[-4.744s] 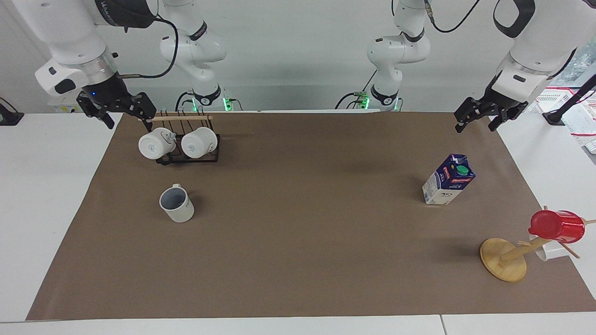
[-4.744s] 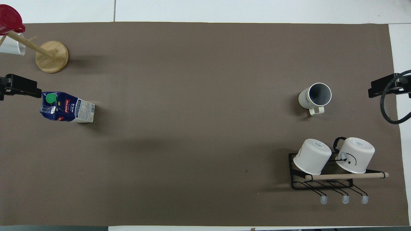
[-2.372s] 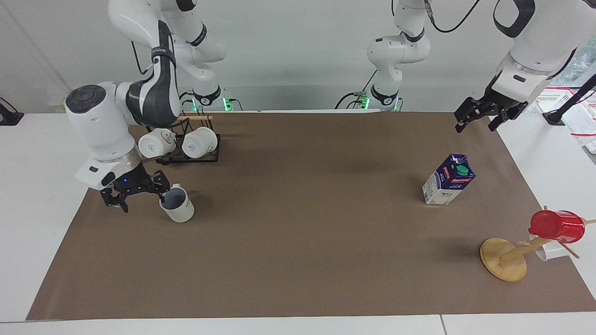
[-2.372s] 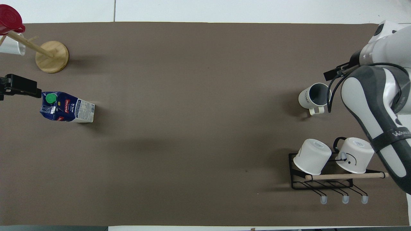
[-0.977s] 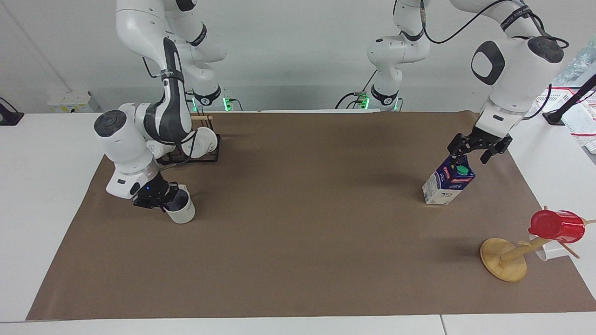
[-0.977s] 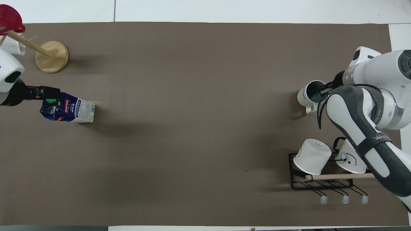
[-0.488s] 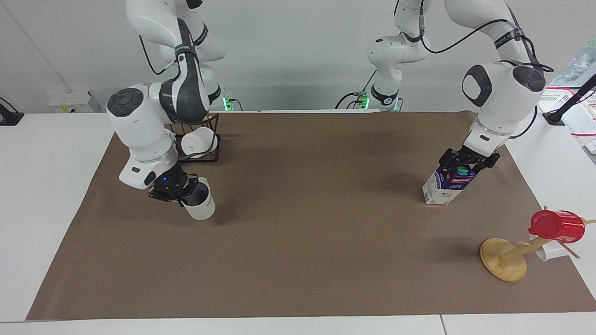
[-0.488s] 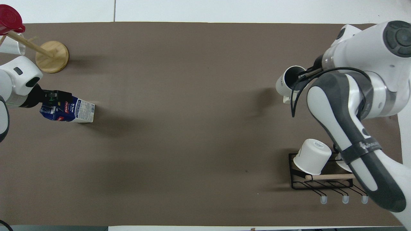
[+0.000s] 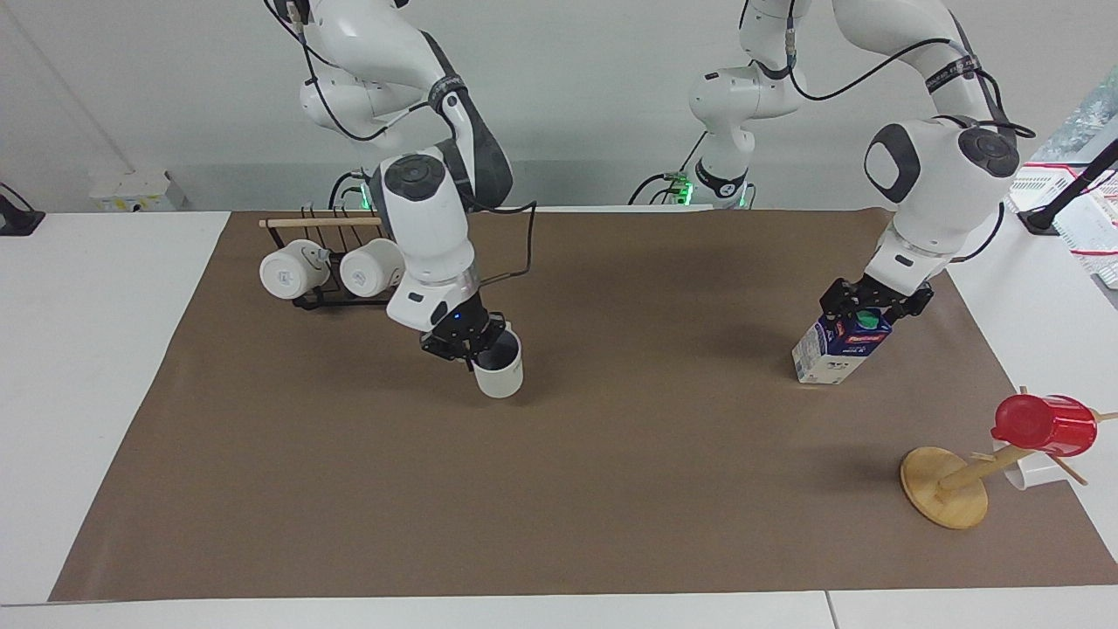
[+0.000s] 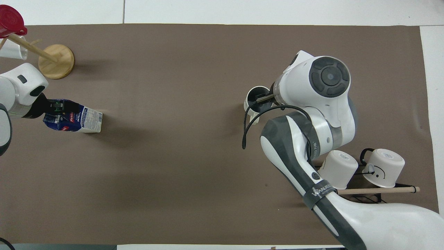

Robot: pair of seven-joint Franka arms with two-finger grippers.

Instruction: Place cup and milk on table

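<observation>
My right gripper (image 9: 479, 345) is shut on the rim of the off-white cup (image 9: 500, 373), one finger inside it, and holds it slightly tilted a little above the brown mat (image 9: 611, 489), around the mat's middle. In the overhead view the cup (image 10: 252, 100) shows beside the right gripper (image 10: 264, 98). The blue and white milk carton (image 9: 834, 354) stands on the mat toward the left arm's end. My left gripper (image 9: 869, 304) is down at the carton's gable top and covers part of the green cap. The overhead view shows the carton (image 10: 85, 120) and the left gripper (image 10: 59, 106) too.
A black wire rack (image 9: 349, 299) with two white mugs (image 9: 288, 274) stands near the right arm's base. A wooden mug tree (image 9: 945, 487) with a red cup (image 9: 1044, 425) stands at the left arm's end, farther from the robots than the milk.
My right gripper came down, closed on the cup's rim and carried it toward the mat's middle. My left gripper dropped onto the top of the milk, which has stayed put.
</observation>
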